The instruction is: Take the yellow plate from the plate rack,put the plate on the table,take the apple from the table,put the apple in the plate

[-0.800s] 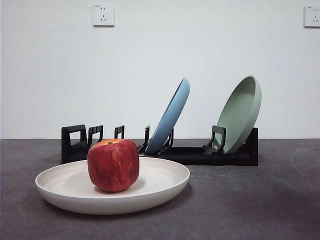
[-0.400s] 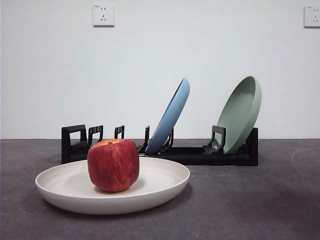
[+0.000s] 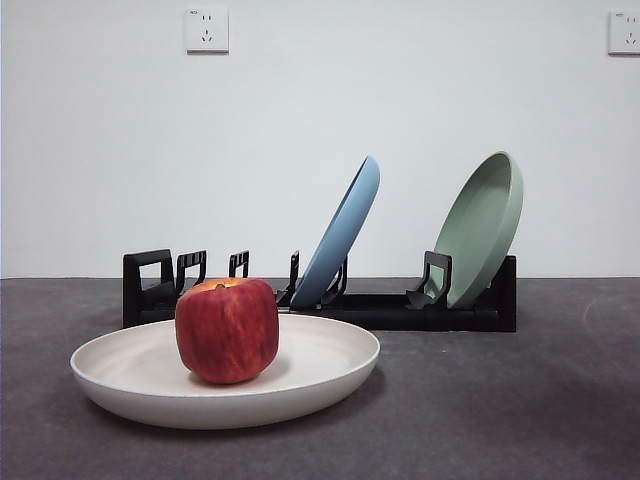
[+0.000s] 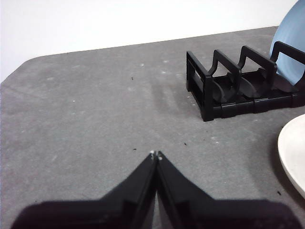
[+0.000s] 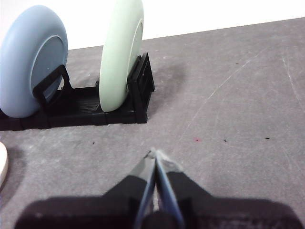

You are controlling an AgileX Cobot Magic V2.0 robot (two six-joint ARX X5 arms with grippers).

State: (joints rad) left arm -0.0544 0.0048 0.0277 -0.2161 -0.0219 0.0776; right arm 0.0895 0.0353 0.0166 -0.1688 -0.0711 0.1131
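The cream yellow plate (image 3: pixel 300 375) lies flat on the dark grey table (image 3: pixel 500 410) at the front left. The dark red apple (image 3: pixel 227 330) stands upright in the plate, near its middle. Behind them stands the black plate rack (image 3: pixel 400 308). The plate's edge shows in the left wrist view (image 4: pixel 293 157) and as a sliver in the right wrist view (image 5: pixel 2 164). My left gripper (image 4: pixel 155 153) is shut and empty above bare table, apart from the rack's handle end (image 4: pixel 209 90). My right gripper (image 5: pixel 153 153) is shut and empty above bare table, short of the rack (image 5: pixel 138 90). Neither arm shows in the front view.
A blue plate (image 3: pixel 345 230) and a sage-green plate (image 3: pixel 485 225) lean in the rack; both show in the right wrist view, blue (image 5: pixel 28 62) and green (image 5: pixel 121 52). Two wall sockets (image 3: pixel 206 30) sit high on the white wall.
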